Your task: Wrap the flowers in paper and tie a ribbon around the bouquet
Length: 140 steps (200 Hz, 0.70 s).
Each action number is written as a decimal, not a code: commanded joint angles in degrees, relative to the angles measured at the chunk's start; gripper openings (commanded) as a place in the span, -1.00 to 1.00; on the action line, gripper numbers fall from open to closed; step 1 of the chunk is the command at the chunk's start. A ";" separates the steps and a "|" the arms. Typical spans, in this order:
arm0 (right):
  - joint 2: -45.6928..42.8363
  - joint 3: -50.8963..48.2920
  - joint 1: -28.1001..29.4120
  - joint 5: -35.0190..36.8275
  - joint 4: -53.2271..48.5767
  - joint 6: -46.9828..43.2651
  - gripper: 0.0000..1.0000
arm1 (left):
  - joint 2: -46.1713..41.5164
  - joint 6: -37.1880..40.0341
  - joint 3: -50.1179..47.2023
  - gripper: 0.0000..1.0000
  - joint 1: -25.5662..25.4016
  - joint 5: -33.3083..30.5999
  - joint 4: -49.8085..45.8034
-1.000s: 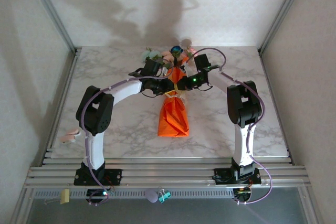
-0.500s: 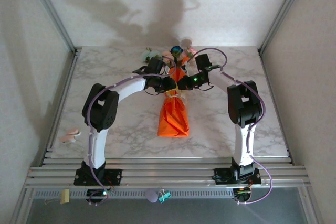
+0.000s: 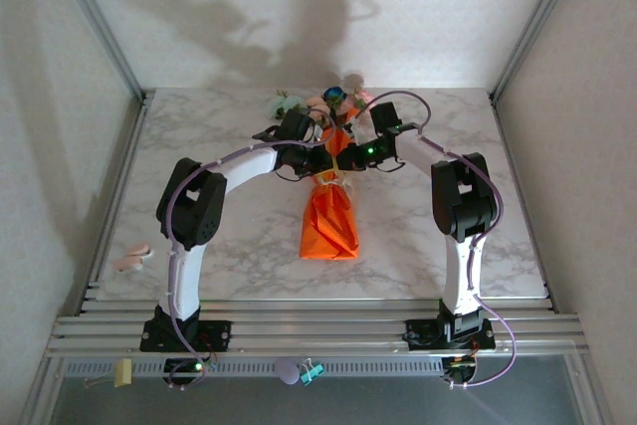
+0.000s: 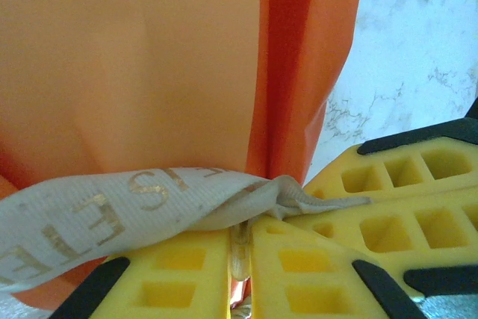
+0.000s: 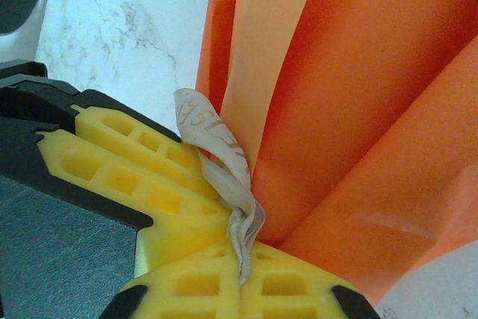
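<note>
Top view: a slim orange bouquet lies lengthwise in the middle of the marble tabletop. Its wide paper end points toward the arm bases, and its flowers, pink, whitish and blue, are at the far end. Both arms curve inward and meet at the bouquet's narrow waist. The left pincer is on the waist's left and the right pincer on its right, the two almost touching. The cream ribbon crosses the waist just beneath them. A small pink object lies well apart, near the tabletop's left near corner.

Left wrist view: the creased orange paper rises straight ahead. The ribbon, printed with gold letters, crosses the paper's front from the left and narrows to a twisted strand. The left pincer's yellow fingers stand narrow, with a thin strand of ribbon caught between them. The right pincer's fingers reach in from the right, closed on the ribbon's twisted end and crowding the left pincer.

Right wrist view: the paper's folds stand at the upper right. The right pincer is clamped tight on the twisted ribbon, hard against the paper. The left pincer's fingers lie just to the left, touching it.
</note>
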 commanded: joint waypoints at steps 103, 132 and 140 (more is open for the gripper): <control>-2.46 -1.20 0.04 1.09 0.52 1.05 -1.00 | -9.48 -12.31 -15.76 -1.00 0.56 5.12 14.47; -4.72 -3.72 1.17 3.95 2.15 1.17 -0.85 | -10.75 -14.44 -18.06 -1.00 1.12 5.82 16.36; -5.95 -4.94 1.43 5.40 3.18 1.68 -0.78 | -11.08 -14.89 -18.77 -1.00 1.25 5.96 16.80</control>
